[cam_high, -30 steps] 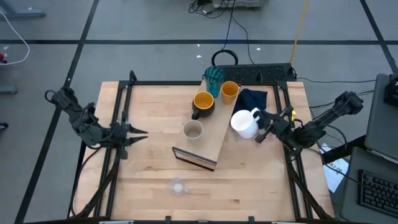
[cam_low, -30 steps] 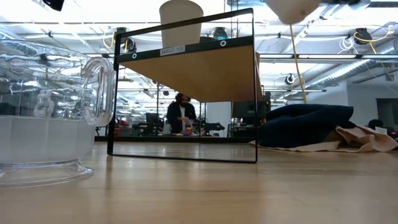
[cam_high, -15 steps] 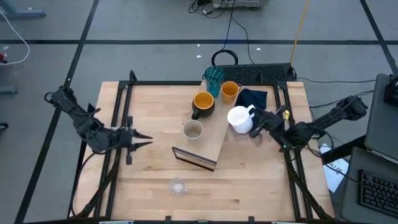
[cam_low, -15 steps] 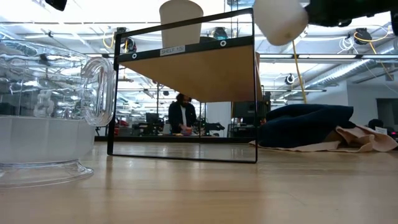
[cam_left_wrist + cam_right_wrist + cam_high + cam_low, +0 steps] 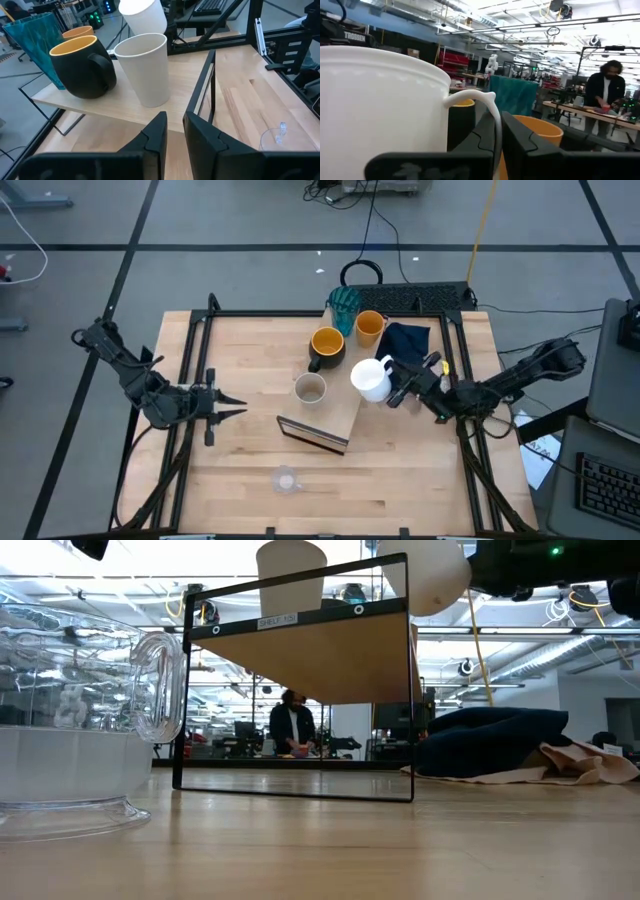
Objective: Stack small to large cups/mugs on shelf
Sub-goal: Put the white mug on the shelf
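White mug [image 5: 370, 379] above shelf [image 5: 338, 412], handle clamped in right pincer [image 5: 397, 387].

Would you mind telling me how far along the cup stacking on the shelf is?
Done: teal tumbler, orange cup, dark mug and beige cup stand on the shelf. In hand: right gripper carries the white mug above it. Left: clear glass on the table.

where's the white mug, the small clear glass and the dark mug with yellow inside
white ceramic mug [image 5: 370, 378], high view, its rim.
small clear glass [image 5: 286, 479], high view, its middle.
dark mug with yellow inside [image 5: 327, 341], high view, its yellow interior.
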